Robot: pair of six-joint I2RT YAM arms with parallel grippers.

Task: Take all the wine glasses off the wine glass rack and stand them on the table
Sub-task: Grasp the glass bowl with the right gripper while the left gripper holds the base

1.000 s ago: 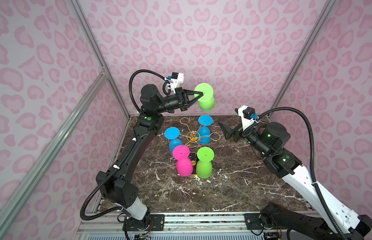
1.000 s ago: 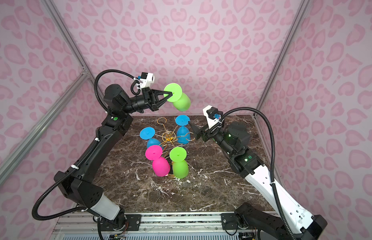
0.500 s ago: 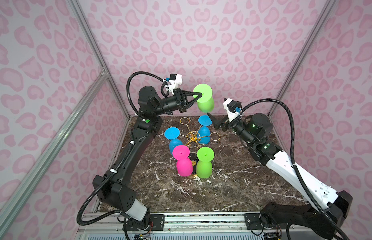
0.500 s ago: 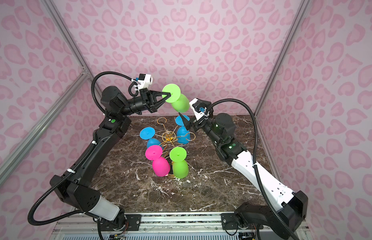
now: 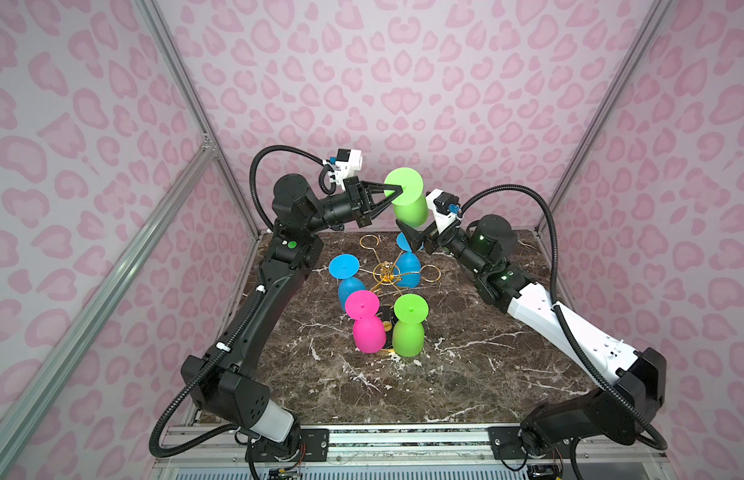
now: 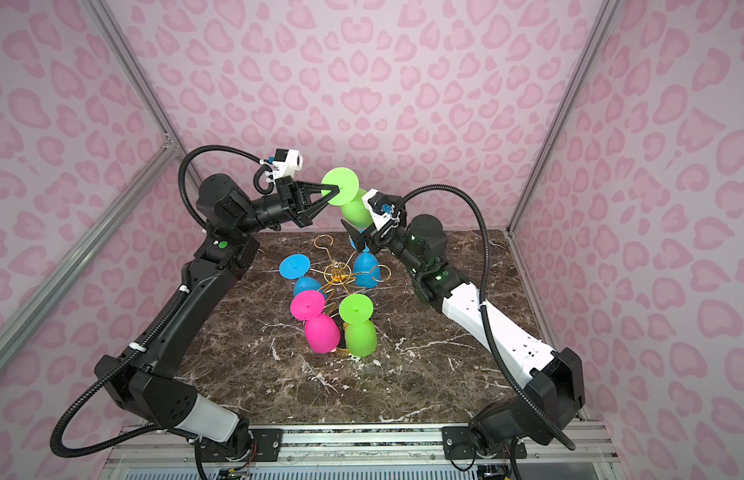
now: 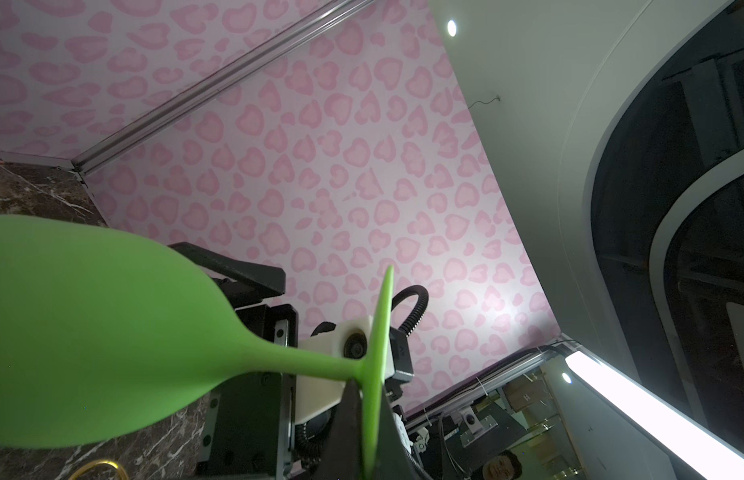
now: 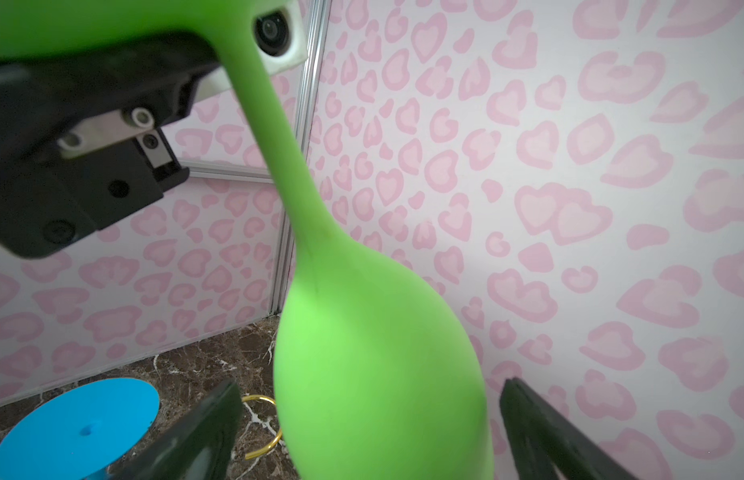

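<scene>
A lime green wine glass (image 5: 407, 199) hangs in the air, lifted clear of the wine glass rack (image 5: 386, 272) and above the rack's far side. It is upside down and tilted: in both top views its round foot faces up toward the camera and its bowl slopes down to the right. The left end effector (image 5: 397, 190) is clenched on the edge of that foot, its two black fingertips meeting on the disc close to the stem; the left wrist view shows them pinching either face of the thin foot (image 7: 378, 332). The right end effector (image 5: 416, 230) reaches in from the other side, released and spread wide. In the right wrist view its two dark fingers (image 8: 204, 428) flank the lower part of the bowl (image 8: 374, 374), each with a narrow gap beside it, so they do not touch the glass. Below, the rack is a thin gold wire stand with hooked arms spreading from a central post. Four more glasses hang from it, bowls down: two blue glasses (image 5: 345, 270) at the left and back right, a pink glass (image 5: 366, 328) and a second green glass (image 5: 408, 332) side by side at the front. The rack stands near the middle of a dark brown marbled counter (image 5: 466, 374), enclosed by walls (image 5: 403, 83) printed with pink hearts.
</scene>
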